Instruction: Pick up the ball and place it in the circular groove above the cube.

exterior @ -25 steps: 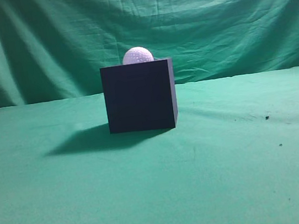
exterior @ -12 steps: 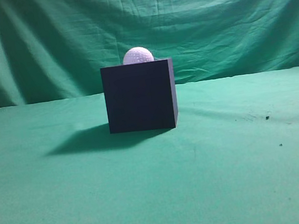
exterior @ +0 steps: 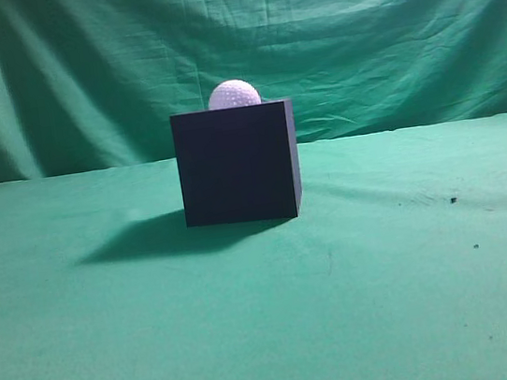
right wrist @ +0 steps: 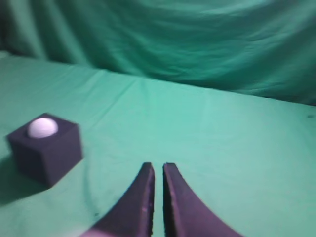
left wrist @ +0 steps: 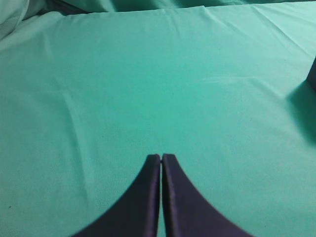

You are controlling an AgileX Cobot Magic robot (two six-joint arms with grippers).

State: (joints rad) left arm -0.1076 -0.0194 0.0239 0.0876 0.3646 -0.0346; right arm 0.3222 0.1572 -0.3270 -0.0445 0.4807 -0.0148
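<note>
The white dimpled ball [exterior: 233, 93] sits on top of the dark navy-black cube [exterior: 237, 164], sunk a little into its top face. In the right wrist view the ball [right wrist: 42, 127] rests in the top of the cube [right wrist: 45, 148] at the far left. My right gripper [right wrist: 158, 168] is shut and empty, well to the right of the cube, over bare cloth. My left gripper [left wrist: 161, 157] is shut and empty over bare cloth; only a dark edge of the cube [left wrist: 312, 74] shows at the right border. Neither gripper appears in the exterior view.
A green cloth covers the table [exterior: 272, 320] and hangs as a backdrop [exterior: 353, 25]. The cube casts a shadow [exterior: 147, 238] to its left. A few small dark specks [exterior: 452, 200] lie on the cloth at the right.
</note>
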